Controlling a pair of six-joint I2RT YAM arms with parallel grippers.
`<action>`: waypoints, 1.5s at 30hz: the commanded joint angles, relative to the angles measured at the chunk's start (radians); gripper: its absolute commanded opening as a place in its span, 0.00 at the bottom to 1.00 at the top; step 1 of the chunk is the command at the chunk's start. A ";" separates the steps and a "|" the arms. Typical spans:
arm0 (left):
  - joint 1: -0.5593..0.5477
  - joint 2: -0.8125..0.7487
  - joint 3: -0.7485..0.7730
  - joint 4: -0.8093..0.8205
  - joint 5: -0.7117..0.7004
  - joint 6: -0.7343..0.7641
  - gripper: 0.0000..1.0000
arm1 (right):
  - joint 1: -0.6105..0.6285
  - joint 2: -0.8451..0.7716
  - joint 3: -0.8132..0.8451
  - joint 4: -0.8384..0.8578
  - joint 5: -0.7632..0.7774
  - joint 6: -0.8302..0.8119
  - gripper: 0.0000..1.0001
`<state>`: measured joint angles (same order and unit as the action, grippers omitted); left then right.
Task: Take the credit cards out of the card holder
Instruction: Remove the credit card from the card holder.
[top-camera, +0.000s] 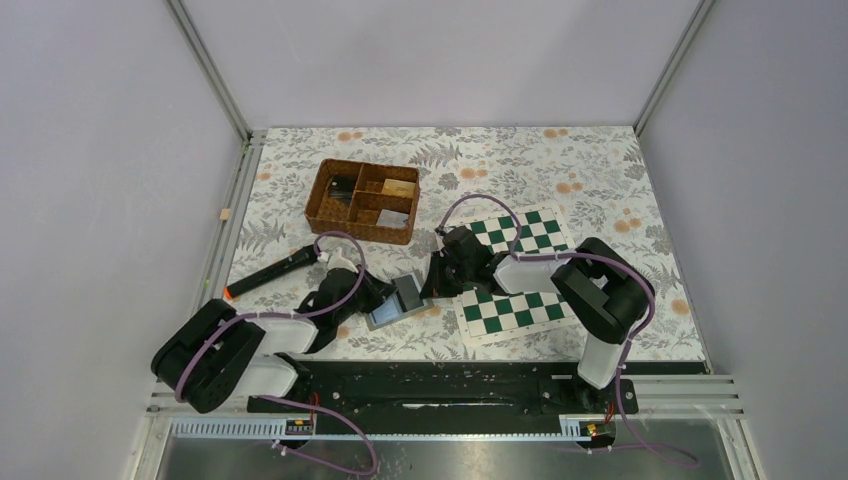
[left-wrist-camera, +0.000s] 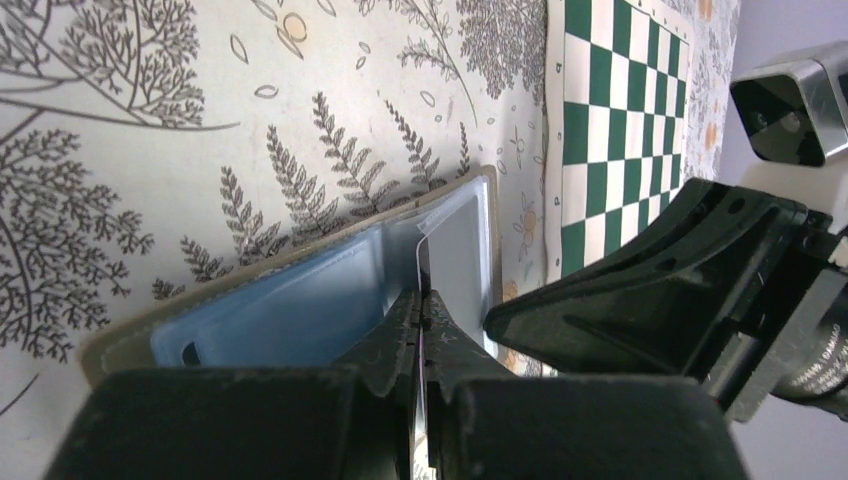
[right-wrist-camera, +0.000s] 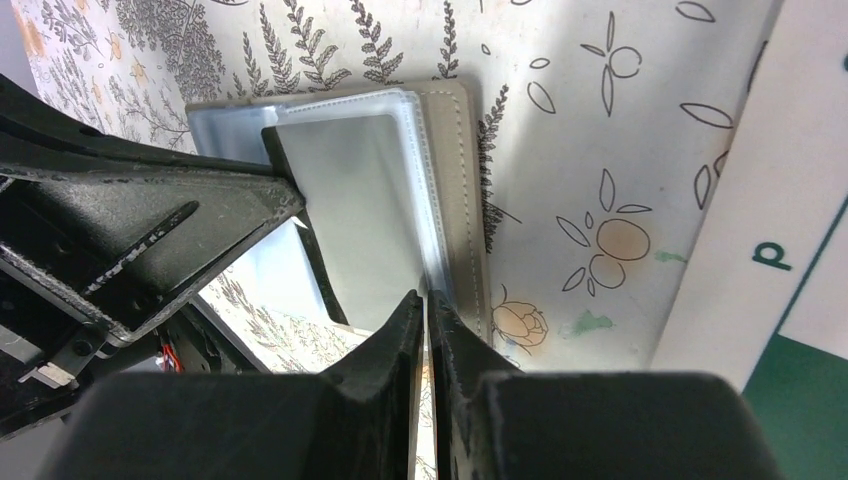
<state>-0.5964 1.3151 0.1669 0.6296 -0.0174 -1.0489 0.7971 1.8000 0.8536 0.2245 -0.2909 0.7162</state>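
Holder (top-camera: 400, 302) lies open on the table (top-camera: 600, 170), blue inside up. It sits between the two grippers and just left of the chessboard (top-camera: 515, 312). Basket (top-camera: 362, 200) stands well apart, toward the far side.

Left gripper (left-wrist-camera: 422, 298): jaws closed tight on the thin edge of a card (right-wrist-camera: 350, 200). The card is tilted up off the holder's open face and is seen at a slant from the left wrist.

Right gripper (right-wrist-camera: 425, 305): jaws narrow, tips at the holder's stitched side edge. It seems to pinch the clear sleeves or the cover there to hold it down. The contact itself is hidden behind the tips, so this is not certain.

Step in hand: drawing out a card. The grip is made, but by the look of it the card is not yet clear of its sleeve.

Next move calls for:
- The left arm pulls straight along the sleeve's opening, with no twist.
- The right arm keeps the holder pinned flat during the pull.
- A steep or skewed pull would likely drag the whole holder up or bend the card.
- Once free, the card goes down on bare table and the jaws let go.
- The other sleeves then need checking, since how many cards are in them does not show.
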 joint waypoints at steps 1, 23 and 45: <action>0.021 -0.064 -0.034 -0.048 0.118 -0.001 0.00 | -0.018 -0.031 -0.027 -0.017 0.017 -0.012 0.13; 0.047 -0.362 -0.049 -0.376 -0.017 0.062 0.00 | -0.029 -0.055 -0.057 0.003 0.005 0.003 0.13; 0.055 -0.676 -0.015 -0.726 -0.032 0.101 0.00 | -0.030 -0.172 -0.030 -0.028 -0.042 -0.074 0.29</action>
<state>-0.5461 0.6724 0.1242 -0.0631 -0.0349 -0.9783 0.7765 1.6833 0.8036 0.1993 -0.3012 0.6998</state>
